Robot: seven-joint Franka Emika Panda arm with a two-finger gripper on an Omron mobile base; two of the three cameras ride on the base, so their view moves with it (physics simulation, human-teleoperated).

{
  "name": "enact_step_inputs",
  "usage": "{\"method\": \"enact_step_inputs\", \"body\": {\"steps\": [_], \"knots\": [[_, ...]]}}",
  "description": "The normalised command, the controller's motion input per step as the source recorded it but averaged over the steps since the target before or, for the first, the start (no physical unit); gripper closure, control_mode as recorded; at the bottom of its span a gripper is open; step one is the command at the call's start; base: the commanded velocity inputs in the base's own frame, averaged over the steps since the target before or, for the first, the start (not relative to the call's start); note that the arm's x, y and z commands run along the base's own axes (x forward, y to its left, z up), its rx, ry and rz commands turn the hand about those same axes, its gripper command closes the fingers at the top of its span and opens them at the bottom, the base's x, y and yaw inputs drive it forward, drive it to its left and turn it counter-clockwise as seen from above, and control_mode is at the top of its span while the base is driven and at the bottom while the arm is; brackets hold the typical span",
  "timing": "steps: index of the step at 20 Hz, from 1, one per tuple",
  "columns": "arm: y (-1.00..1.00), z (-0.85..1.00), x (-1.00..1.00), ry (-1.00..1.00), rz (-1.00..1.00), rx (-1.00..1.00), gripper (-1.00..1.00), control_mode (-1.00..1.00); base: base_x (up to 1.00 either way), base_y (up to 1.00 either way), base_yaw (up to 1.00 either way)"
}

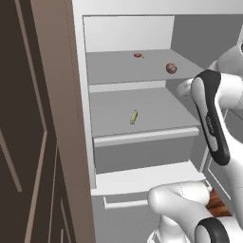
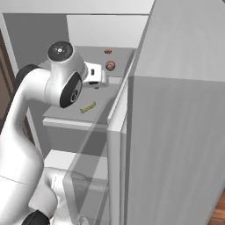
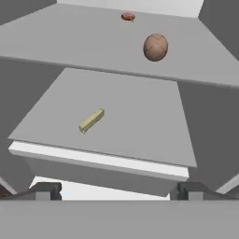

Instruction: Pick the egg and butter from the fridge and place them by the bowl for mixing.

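Standing open in front of the robot, the fridge [image 1: 142, 137] shows its grey shelves from three sides. In the left base view a dark brown cabinet panel [image 1: 33, 123] takes the left part, and next to it rises the white side wall of the fridge. On the upper shelf [image 1: 118, 66] lies a small flat red thing [image 1: 138, 55] near the back, and to its right, closer to the front edge, sits the egg [image 1: 171, 68], a rounded brownish lump. On the shelf below lies the butter [image 1: 134, 116], a thin pale-yellow stick placed at a slant, well apart from the egg. Under this shelf there is the bottom drawer [image 1: 142, 180] with its bar handle [image 1: 126, 204]. The white arm stands at the right edge of this view.

In the right base view the arm rises from the left, and its hand reaches toward the shelves at the height of the upper one. The butter [image 2: 88, 107] lies below the hand on the lower shelf, the egg [image 2: 110, 65] is just to the right of the hand, and the red thing [image 2: 108, 52] is behind the egg. The fridge door [image 2: 176, 132] fills the right side.

In the hand view the gripper [image 3: 116, 191] has its jaws spread wide with nothing between them. The butter [image 3: 91, 120] is left of centre on the lower shelf, and the egg [image 3: 155, 47] is above and to the right.
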Motion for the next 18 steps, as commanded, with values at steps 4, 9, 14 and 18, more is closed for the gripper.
{"method": "enact_step_inputs", "body": {"steps": [4,9,14,18], "knots": [[0.0,0.44,0.0,-0.09,0.0,-0.04,-1.0,-1.0,0.0,0.0,0.0],[0.0,0.56,0.17,0.0,-0.01,-0.06,-1.0,-1.0,0.0,0.0,0.0],[-0.02,0.26,0.53,0.0,-0.01,0.0,-1.0,-1.0,0.0,0.0,0.0],[-0.08,0.0,0.51,0.0,0.0,0.06,-1.0,-1.0,0.0,0.0,0.0]]}}
